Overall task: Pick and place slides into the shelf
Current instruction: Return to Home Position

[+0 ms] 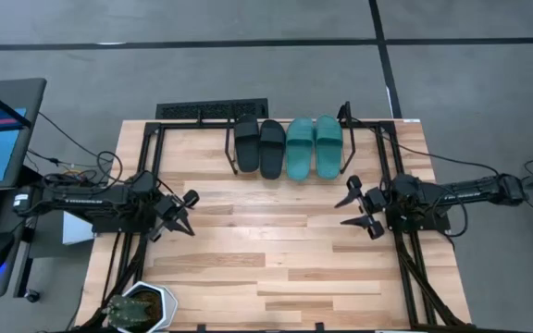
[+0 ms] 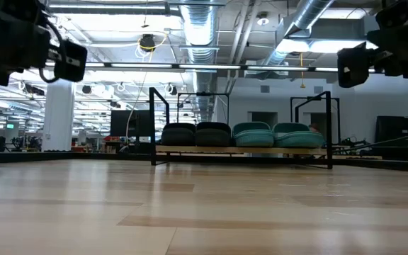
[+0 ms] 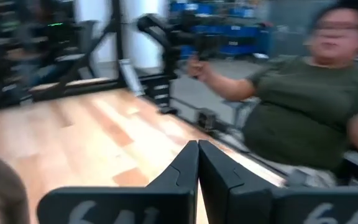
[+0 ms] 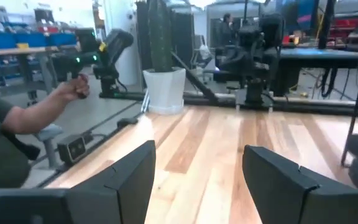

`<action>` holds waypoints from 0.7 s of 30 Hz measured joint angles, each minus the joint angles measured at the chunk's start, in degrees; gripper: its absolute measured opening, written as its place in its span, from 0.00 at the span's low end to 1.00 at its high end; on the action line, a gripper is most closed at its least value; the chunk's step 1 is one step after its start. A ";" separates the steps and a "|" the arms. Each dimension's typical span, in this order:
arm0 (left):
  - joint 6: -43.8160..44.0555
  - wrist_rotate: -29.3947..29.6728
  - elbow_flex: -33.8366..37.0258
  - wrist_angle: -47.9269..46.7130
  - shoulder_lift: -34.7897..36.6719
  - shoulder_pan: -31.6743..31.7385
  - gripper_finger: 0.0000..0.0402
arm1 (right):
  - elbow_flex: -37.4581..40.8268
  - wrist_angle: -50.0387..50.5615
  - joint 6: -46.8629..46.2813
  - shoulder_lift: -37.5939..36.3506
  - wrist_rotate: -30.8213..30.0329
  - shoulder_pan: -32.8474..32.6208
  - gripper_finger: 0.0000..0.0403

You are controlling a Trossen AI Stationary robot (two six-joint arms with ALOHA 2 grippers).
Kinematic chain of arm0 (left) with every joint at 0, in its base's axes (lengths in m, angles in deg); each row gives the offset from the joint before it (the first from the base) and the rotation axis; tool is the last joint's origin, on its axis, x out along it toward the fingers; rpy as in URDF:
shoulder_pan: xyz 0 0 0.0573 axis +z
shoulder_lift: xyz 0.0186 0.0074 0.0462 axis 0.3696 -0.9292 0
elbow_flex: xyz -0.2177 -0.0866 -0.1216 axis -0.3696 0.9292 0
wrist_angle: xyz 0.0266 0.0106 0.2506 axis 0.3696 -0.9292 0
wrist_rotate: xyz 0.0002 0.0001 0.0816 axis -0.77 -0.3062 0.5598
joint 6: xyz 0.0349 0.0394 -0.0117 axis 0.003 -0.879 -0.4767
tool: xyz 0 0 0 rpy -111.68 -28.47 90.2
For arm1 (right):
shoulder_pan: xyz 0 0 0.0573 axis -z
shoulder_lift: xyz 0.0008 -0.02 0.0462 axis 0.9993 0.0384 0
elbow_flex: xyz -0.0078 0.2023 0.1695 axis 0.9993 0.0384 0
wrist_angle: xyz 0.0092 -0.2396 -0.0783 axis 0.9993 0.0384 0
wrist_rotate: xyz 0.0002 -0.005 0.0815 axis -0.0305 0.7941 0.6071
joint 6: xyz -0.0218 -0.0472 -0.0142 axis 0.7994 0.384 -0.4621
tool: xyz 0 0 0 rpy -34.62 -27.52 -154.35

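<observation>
The left claw (image 3: 198, 152) is nearest to the lens. Its two fingers are pressed together and hold nothing. The right claw (image 4: 199, 155) has its fingers spread wide and is also empty. Both hang above the bare wood of the worktop (image 1: 276, 254), each at its own side and well apart from the other. Farther out, at the back edge, the four slides (image 1: 301, 146) sit side by side in the shelf (image 2: 152, 127). The two black ones are toward the left arm's side and the two teal ones toward the right arm's side, and they touch one another. So the placing looks finished, and what remains is to bring the arms to rest. To do this well, I think each arm should draw back toward its own base, keep its height over the wood, and not swing toward the shelf posts. A person (image 3: 297, 106) sits just beside the worktop, so slow movement is safer.
</observation>
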 joint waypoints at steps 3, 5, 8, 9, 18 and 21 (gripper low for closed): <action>1.58 4.80 0.00 -1.59 2.32 0.07 0.00 | 0.00 -1.57 -0.92 -0.66 -0.13 -0.85 0.56; -0.51 1.67 0.00 -1.64 4.45 0.06 0.00 | 0.02 -4.22 -0.28 -2.01 -0.22 -1.83 0.56; -2.39 -9.02 0.04 -0.01 10.34 0.04 0.00 | 0.02 -5.64 2.09 -4.84 -0.22 -4.49 0.56; -2.25 -12.05 0.04 0.22 13.05 0.04 0.00 | 0.02 -5.51 2.84 -6.07 -0.22 -5.56 0.56; 4.81 -19.39 -0.89 -2.66 25.92 0.13 0.00 | 0.02 4.59 6.64 -17.51 -4.89 -13.77 0.56; 3.74 -11.79 -0.85 -10.91 27.28 0.62 0.00 | 0.04 11.23 7.77 -21.51 -9.99 -15.66 0.56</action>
